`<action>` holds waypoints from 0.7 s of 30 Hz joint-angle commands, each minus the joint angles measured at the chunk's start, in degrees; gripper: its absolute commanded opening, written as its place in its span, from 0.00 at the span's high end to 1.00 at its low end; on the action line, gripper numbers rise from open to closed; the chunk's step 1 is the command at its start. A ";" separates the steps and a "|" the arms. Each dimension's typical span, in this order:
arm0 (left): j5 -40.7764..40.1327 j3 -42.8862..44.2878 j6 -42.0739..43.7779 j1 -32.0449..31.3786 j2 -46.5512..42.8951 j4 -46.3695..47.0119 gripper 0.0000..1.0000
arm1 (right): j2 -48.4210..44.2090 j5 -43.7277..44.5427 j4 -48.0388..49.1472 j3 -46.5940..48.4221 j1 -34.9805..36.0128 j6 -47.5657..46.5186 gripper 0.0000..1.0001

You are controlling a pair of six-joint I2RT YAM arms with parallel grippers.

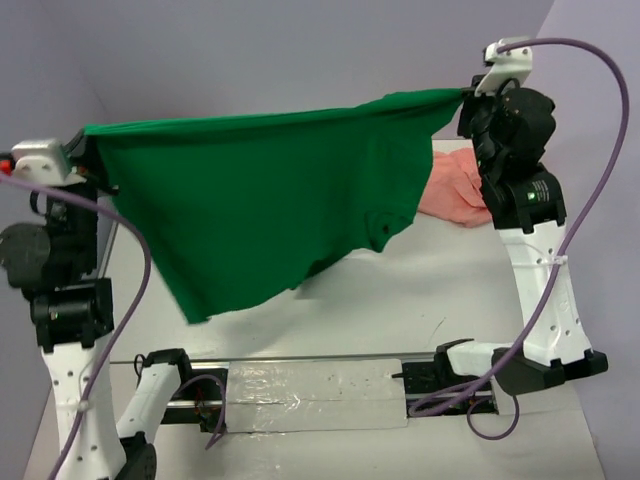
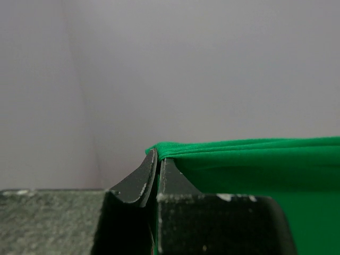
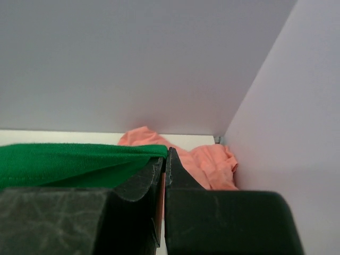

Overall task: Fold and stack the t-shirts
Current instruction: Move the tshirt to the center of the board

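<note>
Top external: left gripper (image 1: 90, 148), right gripper (image 1: 468, 95) clamp green t-shirt (image 1: 260, 200).

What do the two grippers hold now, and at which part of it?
Both hold the green t-shirt, spread in the air between them. The left gripper pinches one end of its upper edge, the right gripper the other end.

Matt cloth, scuffed and glossy plastic

We see the green t-shirt (image 1: 260, 200) as soft, matt cloth, and the salmon pink t-shirt (image 1: 450, 195) looks the same. The left gripper (image 2: 158, 157) and right gripper (image 3: 166, 155) have matt black plastic fingers, scuffed pale along the edges. The table (image 1: 400, 300) is smooth, matt white; the right arm's shell (image 1: 540, 290) is glossy white plastic.
</note>
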 commanded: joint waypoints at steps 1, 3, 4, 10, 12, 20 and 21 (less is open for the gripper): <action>0.67 -1.30 -4.99 0.01 3.42 4.29 1.00 | 3.33 -0.54 -0.88 7.49 -5.99 -1.10 1.00; -0.90 -1.83 -4.56 -2.87 5.61 7.45 1.00 | 7.09 -3.28 -4.64 11.80 -8.81 -0.23 1.00; -3.95 -1.84 -2.47 -4.19 6.40 8.76 1.00 | 8.42 -3.29 -5.54 15.65 -10.65 -0.31 1.00; -20.24 -5.00 10.73 -21.43 11.41 18.52 1.00 | 12.91 -6.62 -8.01 19.56 -12.34 0.74 1.00; -21.20 -4.91 11.61 -22.05 12.12 19.84 1.00 | 12.74 -6.45 -7.75 19.03 -12.34 0.84 1.00; -24.46 -0.17 10.04 -22.22 16.26 21.08 1.00 | 11.25 -9.53 -9.16 19.38 -14.45 4.35 1.00; -24.46 0.62 9.51 -22.14 16.17 20.73 1.00 | 10.90 -9.70 -8.80 18.60 -14.53 4.44 1.00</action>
